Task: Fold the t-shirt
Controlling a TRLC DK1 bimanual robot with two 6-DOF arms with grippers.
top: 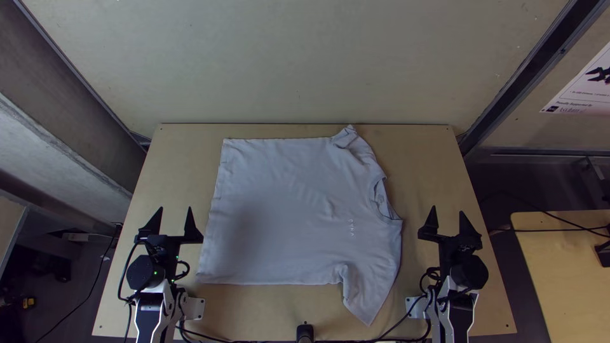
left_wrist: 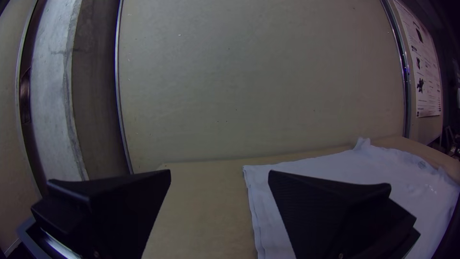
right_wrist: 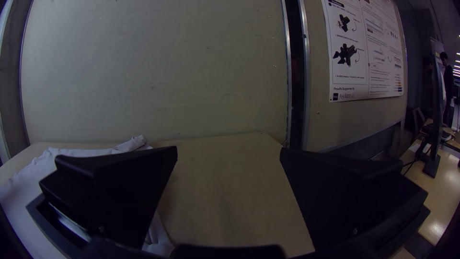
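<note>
A light grey-white t-shirt lies spread on the table, its hem toward the left and its collar toward the right, one sleeve at the far edge, the other pointing to the near edge. My left gripper stands open just left of the hem; in the left wrist view the left gripper has the shirt beyond one finger. My right gripper is open to the right of the collar, apart from the cloth. In the right wrist view the right gripper holds nothing, and the shirt lies past one finger.
The wooden table has bare wood around the shirt. A pale wall panel rises behind its far edge. Cables run along the near edge beside a small black post. Another table stands off to the right.
</note>
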